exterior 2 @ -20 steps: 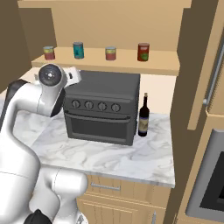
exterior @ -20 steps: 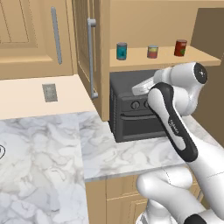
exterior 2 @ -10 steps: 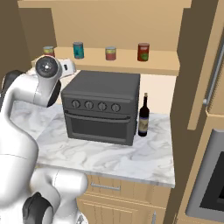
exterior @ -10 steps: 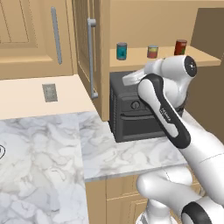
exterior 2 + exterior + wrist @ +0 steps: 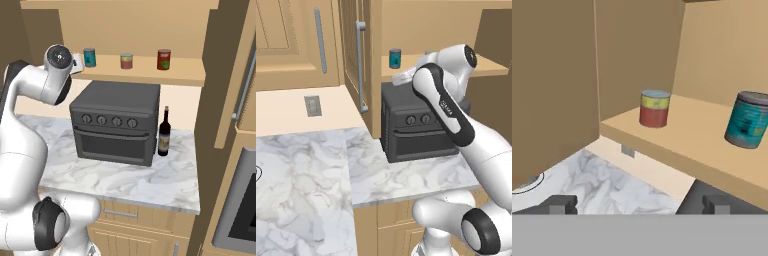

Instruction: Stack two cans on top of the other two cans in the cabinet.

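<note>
Up at shelf height, the gripper (image 5: 637, 204) is raised just off the front edge of the cabinet's shelf board (image 5: 150, 75), its two dark fingertips (image 5: 559, 204) set wide apart with nothing between them. In the hand view the yellow-and-red can (image 5: 654, 108) stands upright on the shelf ahead of the gripper, a little above the midpoint between the fingertips and well apart from them. The teal can (image 5: 747, 120) stands on the same shelf, off to the right side of that view and farther back from the shelf's front edge, also clear of the fingertips; it looks tilted there, as the camera is rolled.

From the right base view the shelf carries the teal can (image 5: 89, 57) nearest the robot's hand, then a red can with a pale yellow band (image 5: 127, 61) in the middle, then a dark red can (image 5: 163, 59) farthest along; all three stand separately, none stacked. The left base view shows the teal can (image 5: 395, 57) just beside the hand, with the open cabinet door (image 5: 353, 60) to its left. Below the shelf a black oven (image 5: 116, 122) sits on the marble surface (image 5: 125, 172), with a dark bottle (image 5: 164, 132) just beside it.
</note>
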Controlling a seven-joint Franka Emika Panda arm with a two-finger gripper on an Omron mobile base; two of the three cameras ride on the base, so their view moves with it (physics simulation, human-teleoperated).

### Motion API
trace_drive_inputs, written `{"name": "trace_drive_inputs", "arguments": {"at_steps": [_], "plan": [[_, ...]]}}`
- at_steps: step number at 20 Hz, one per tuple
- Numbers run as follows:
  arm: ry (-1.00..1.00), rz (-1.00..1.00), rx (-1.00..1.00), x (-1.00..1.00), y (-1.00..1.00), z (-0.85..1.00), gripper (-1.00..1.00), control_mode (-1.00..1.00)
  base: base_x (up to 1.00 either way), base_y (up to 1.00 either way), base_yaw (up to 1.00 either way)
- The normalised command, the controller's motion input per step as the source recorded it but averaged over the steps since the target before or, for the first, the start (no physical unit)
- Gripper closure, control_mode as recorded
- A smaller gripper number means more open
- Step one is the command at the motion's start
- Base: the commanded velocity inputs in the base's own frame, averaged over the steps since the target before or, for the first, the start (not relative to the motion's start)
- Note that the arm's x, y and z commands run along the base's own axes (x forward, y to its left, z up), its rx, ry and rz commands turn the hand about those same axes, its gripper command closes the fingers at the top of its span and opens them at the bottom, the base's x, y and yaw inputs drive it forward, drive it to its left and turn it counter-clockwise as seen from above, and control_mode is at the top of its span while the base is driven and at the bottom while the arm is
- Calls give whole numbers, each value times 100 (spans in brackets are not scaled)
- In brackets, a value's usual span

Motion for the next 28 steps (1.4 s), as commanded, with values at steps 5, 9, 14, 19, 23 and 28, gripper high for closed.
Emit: {"name": "trace_drive_inputs", "arguments": {"at_steps": [5,9,14,19,23,28], "plan": [[0,8,0,24,11,19,-100,-100,0,0,0],[-1,0,0,14,20,4,-100,-100,0,0,0],[0,-3,1,28,18,2,-100,-100,0,0,0],[0,-1,8,27,9,0,-100,-100,0,0,0],[0,0,16,20,14,2,-100,-100,0,0,0],[0,0,8,14,19,5,-100,-100,0,0,0]]}}
